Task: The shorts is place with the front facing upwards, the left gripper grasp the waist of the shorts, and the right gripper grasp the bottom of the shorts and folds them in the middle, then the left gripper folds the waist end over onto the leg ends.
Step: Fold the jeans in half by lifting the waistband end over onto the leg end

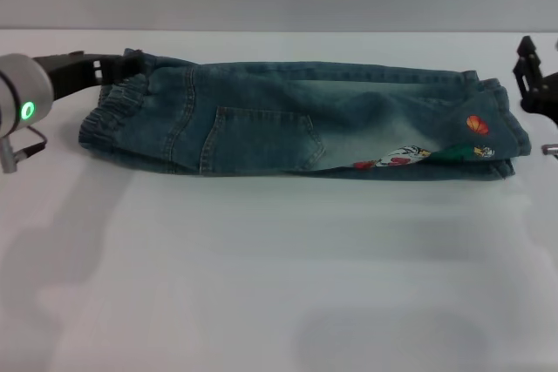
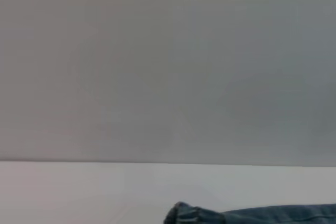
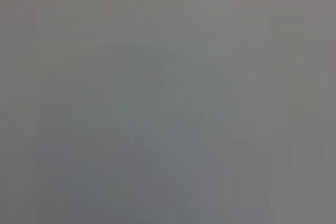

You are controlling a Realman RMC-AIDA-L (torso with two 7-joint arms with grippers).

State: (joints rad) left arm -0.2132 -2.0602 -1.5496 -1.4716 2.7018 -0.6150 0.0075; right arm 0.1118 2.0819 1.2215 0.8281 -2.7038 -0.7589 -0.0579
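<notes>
The denim shorts (image 1: 296, 119) lie on the white table, folded lengthwise into a long band with a back pocket on top. The puckered waist (image 1: 109, 115) is at the left and the leg ends (image 1: 506, 132) at the right. My left gripper (image 1: 122, 63), on the green-lit arm, reaches in from the left and meets the far corner of the waist. My right gripper (image 1: 530, 71) hangs at the right edge, just beyond the leg ends and apart from the cloth. The left wrist view catches only the gathered waist (image 2: 184, 214) low in the picture. The right wrist view shows only a blank grey field.
The white table (image 1: 261, 285) stretches wide in front of the shorts, with a plain grey wall behind it. Small coloured patches (image 1: 475, 124) show near the leg ends, and the folded edge runs along the near side.
</notes>
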